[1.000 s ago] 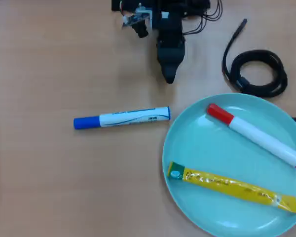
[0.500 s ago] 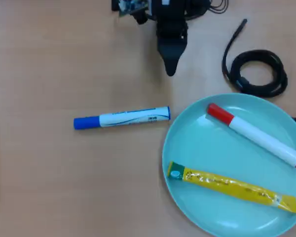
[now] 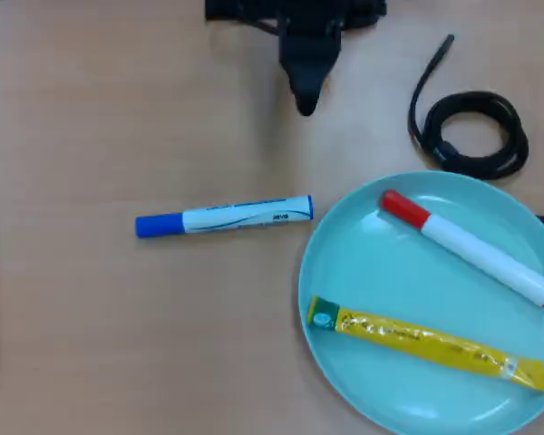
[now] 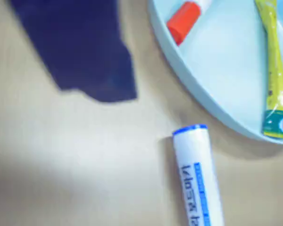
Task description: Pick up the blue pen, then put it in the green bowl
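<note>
The scene is seen from straight above by the overhead view, set far enough back that the wooden table (image 3: 91, 344) is taken in from the arm's base at the top edge down to the green bowl (image 3: 344, 272) at the lower right. In the wrist view, carried on the arm, the tabletop is looked down on from much nearer, and the picture is blurred and turned roughly sideways against the overhead one. Shared by both views are the bowl's rim (image 4: 198, 96), the blue pen (image 3: 222, 216) (image 4: 194, 174), the red-capped marker (image 3: 467, 245) (image 4: 184, 20) and the yellow sachet (image 3: 426, 343) (image 4: 273, 66).
</note>
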Tool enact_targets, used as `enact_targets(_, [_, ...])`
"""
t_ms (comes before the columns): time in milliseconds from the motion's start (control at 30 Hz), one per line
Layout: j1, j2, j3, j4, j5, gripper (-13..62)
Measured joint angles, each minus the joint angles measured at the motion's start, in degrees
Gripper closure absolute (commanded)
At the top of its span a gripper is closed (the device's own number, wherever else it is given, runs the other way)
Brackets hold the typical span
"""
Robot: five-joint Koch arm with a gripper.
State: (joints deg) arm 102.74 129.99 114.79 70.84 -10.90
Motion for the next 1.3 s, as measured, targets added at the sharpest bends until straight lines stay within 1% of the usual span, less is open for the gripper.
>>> enact_targets(300, [4.8,-2.1,-8.7,3.3,-4.6,-0.3])
enact_targets(500, [7.1,-11.0,-14.2,3.3,-4.9,-0.3])
enact_targets(733, [8.8,-25.8,-21.9,3.9,-7.1,-0.3])
enact_targets(1000, [10.8,-38.7,-29.6,7.2,-7.3,-0.3])
enact_targets(1167, [11.1,-45.4,-33.4,9.0,-7.3,-0.3])
enact_targets(1300, [11.7,-48.5,-33.9,10.2,-7.8,-0.3])
